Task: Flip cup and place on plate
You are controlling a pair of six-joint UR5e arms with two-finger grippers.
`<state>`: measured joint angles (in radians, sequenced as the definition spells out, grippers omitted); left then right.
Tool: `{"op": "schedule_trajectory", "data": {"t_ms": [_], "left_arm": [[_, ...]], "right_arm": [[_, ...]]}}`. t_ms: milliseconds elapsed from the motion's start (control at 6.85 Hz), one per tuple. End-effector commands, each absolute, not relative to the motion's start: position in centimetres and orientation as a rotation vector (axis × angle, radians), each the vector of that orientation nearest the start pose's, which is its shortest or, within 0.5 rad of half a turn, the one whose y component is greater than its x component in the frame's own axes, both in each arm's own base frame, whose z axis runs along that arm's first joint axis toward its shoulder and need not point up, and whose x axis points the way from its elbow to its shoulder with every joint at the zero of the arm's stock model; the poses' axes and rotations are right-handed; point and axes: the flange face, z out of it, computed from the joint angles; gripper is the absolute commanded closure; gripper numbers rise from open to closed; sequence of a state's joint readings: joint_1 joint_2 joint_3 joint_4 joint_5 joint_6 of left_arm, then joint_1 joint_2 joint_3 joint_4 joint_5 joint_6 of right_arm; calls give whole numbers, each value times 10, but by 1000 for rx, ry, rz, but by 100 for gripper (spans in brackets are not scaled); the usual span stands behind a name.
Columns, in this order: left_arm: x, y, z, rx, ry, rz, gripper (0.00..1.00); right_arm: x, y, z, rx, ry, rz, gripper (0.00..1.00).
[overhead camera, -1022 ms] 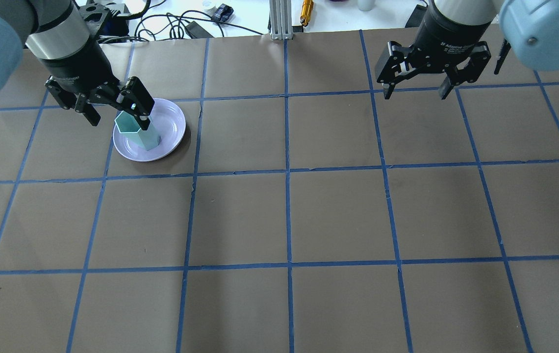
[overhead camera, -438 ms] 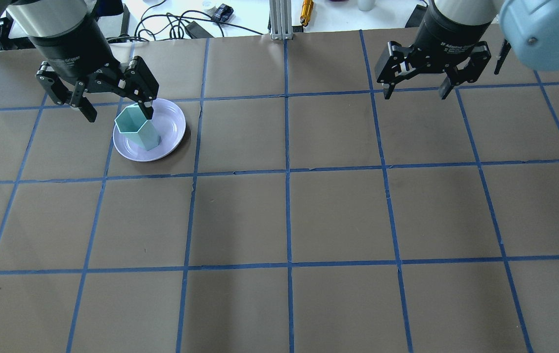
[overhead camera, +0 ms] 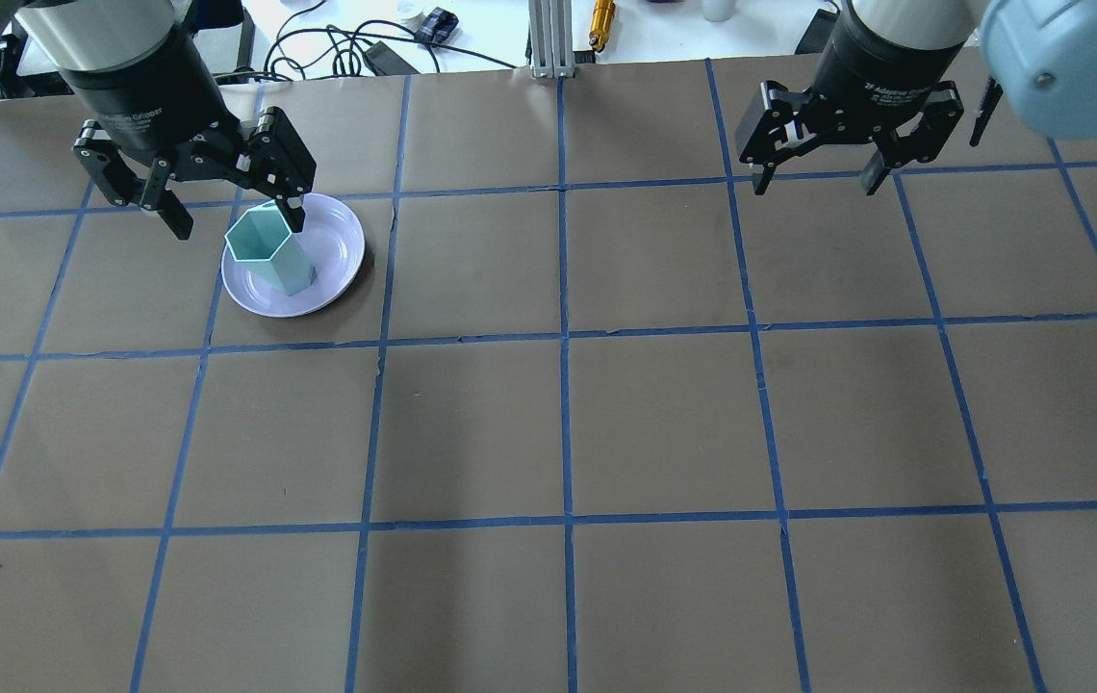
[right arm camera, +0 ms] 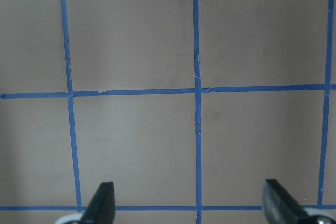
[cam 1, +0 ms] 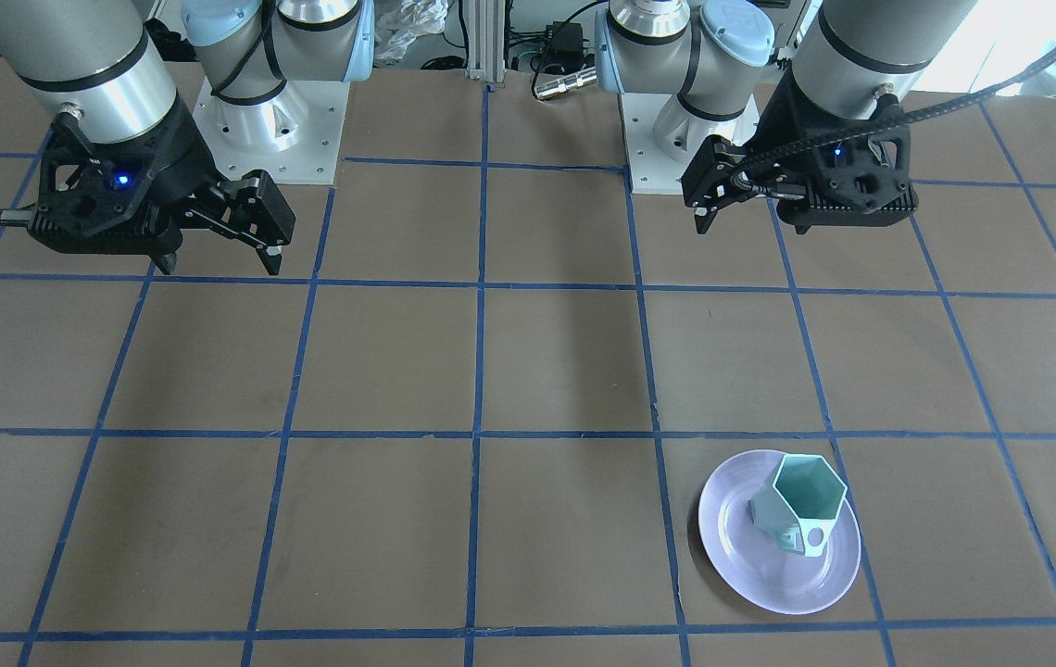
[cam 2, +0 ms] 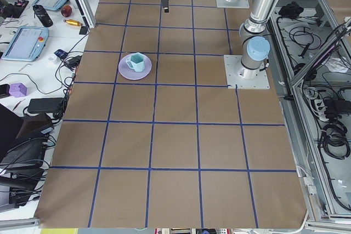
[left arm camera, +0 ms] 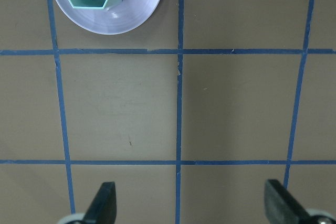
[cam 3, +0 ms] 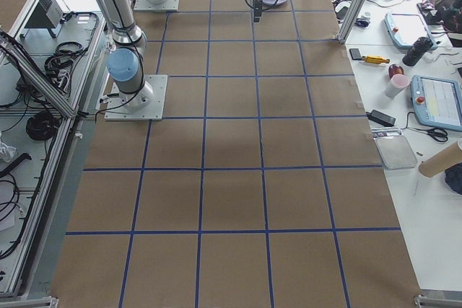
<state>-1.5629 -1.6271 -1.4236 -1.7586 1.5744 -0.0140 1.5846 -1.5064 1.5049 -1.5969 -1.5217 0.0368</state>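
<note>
Front-facing: the cup (cam 1: 801,505) stands mouth up on the plate (cam 1: 769,579), toward the tabletop's (cam 1: 528,371) edge far from the robot, on its left. Overhead: the left pincer (overhead camera: 239,227) hangs spread and empty, clear of the cup; the right pincer (overhead camera: 815,186) is spread and empty near the far edge. Both wrist views show parted fingertips.

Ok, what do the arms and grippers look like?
The left arm and right arm are silver tubes with pale blue joint caps. The left gripper and right gripper are black, with two jointed fingers and white lettering. A blue light glows at each wrist; a black ribbed cable runs to the left one.
</note>
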Motion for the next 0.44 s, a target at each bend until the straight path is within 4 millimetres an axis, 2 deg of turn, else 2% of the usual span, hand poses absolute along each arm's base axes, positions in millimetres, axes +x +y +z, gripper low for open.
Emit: {"op": "schedule_trajectory", "data": {"t_ms": [0,292], "left_arm": [[-129,-506,513,-38,3131,151,0],[-129,-507,512,-38,3131,156,0]], "right_arm": [[145,-520,491,35,3091,-41,0],[145,-520,491,35,3091,-41,0]]}}
